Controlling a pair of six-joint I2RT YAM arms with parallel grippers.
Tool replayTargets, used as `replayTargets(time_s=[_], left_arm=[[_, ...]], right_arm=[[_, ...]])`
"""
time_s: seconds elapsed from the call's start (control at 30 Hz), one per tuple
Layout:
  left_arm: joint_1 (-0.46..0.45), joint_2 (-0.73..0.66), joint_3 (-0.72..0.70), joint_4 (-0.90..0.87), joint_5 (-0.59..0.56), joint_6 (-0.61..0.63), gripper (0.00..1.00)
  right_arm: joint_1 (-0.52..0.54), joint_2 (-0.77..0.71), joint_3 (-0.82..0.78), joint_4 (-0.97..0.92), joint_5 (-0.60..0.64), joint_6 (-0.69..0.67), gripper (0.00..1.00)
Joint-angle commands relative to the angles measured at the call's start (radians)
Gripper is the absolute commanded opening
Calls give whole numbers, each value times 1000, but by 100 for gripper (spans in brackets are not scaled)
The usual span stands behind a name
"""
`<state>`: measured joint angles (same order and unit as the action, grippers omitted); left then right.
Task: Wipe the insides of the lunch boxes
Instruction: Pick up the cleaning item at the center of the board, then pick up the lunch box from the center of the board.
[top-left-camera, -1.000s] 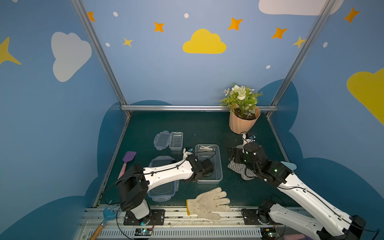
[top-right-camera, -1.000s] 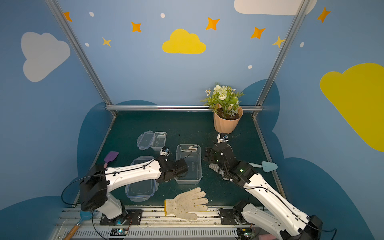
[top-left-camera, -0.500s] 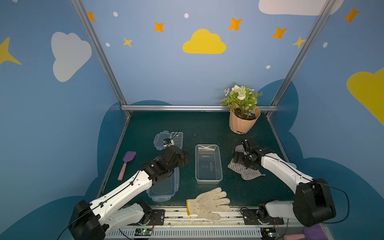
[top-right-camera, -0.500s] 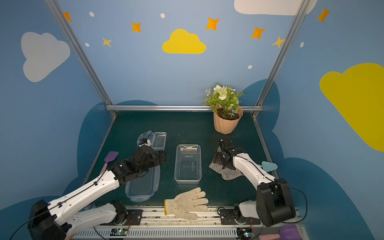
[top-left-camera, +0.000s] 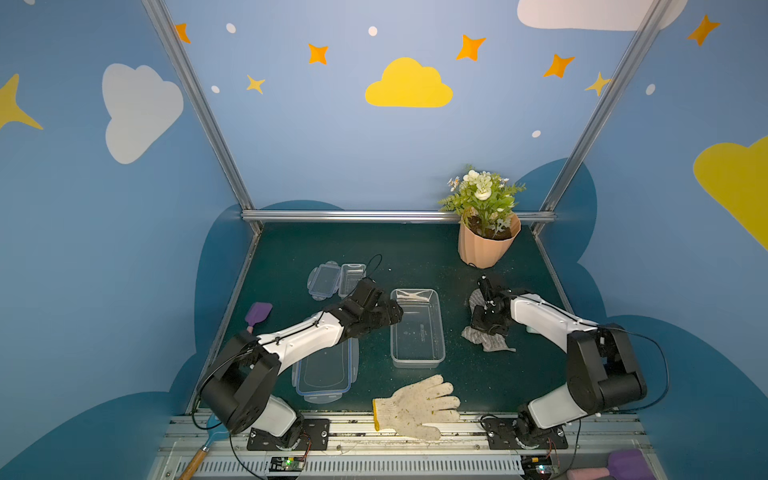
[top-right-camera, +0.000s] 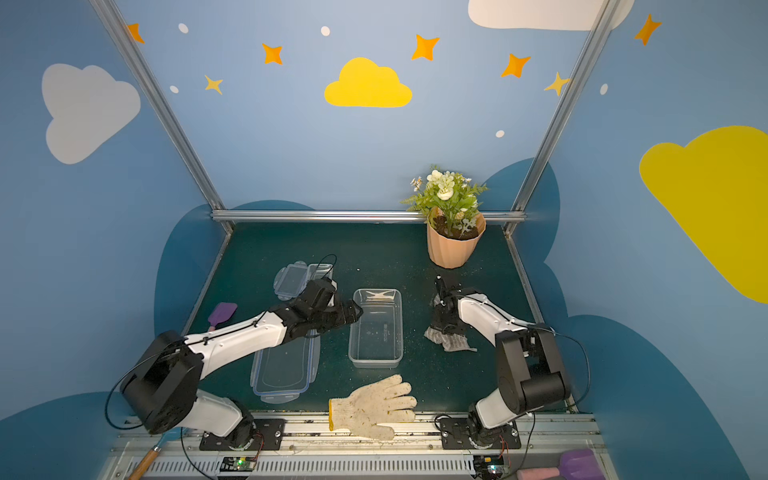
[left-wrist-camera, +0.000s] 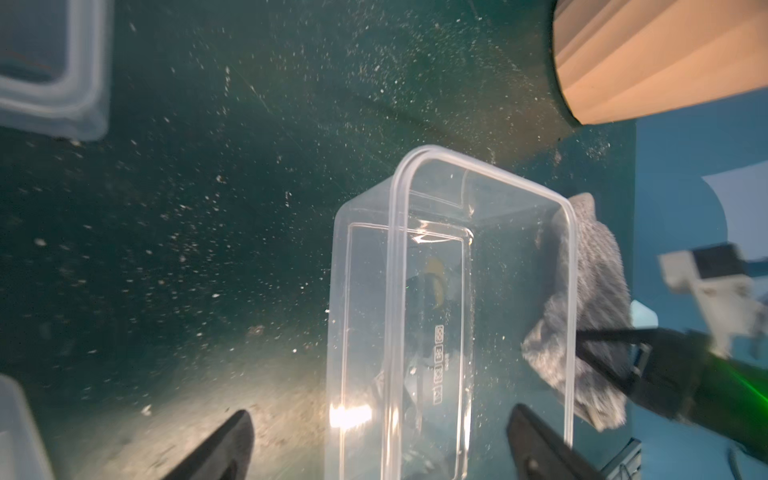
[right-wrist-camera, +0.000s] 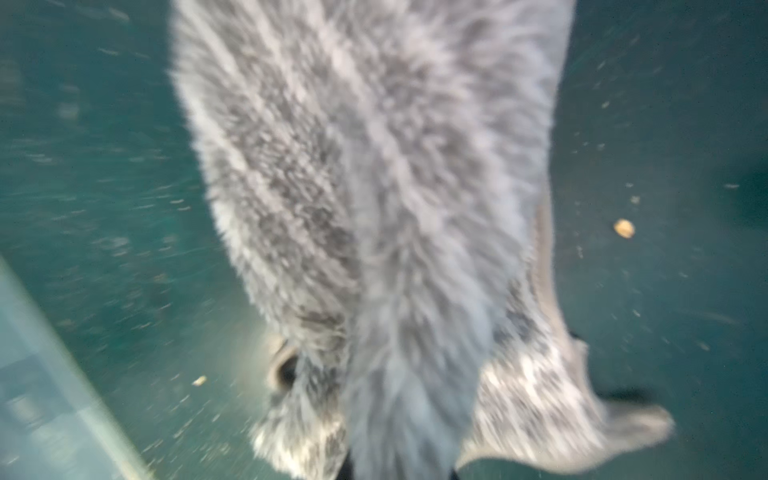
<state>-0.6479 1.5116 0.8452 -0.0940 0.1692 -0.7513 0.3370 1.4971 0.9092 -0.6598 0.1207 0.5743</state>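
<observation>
Both lunch boxes look open and not wiped yet. The big lunch box (top-left-camera: 417, 328) sits in the middle, empty but for a few specks. The small lunch box (top-left-camera: 352, 277) sits far left and looks empty. The right gripper (top-left-camera: 487, 328) pinches the grey cloth (top-left-camera: 488, 341) just right of the big one. The left gripper (left-wrist-camera: 378, 449) holds nothing, its fingers wide over the big box's left edge.

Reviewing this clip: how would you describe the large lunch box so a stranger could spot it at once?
On the dark green mat, look near the middle, in front of the peach flower pot and to its left. The large lunch box stands there, clear and lidless. Unlike the flat blue-rimmed lid beside it and the small lunch box behind, it is both deep and long.
</observation>
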Motion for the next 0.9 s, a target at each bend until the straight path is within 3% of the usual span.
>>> replayTargets(time_s=[0.0,0.13,0.23,0.47,0.6,0.87], left_arm=[[4,39,27,20,63,20,81],[-7,69,46,6,59,37,57],[-20,98,62,-19,49,50,45],[-43,143,95,-31,7,45,19],[-57,122,117,-71,-45,48,5],[-68,39,117,-56,-22,46,4]], right_arm=[[64,-131,110,-112,49,-32,0],[162,-241,222,-90,-68,-63,0],[236,-234,281,-38,-152,-49,0],[326,0,295,110,-327,6,0],[369,150,307,134,-342,39,0],[396,291,359,172,-305,64,0]])
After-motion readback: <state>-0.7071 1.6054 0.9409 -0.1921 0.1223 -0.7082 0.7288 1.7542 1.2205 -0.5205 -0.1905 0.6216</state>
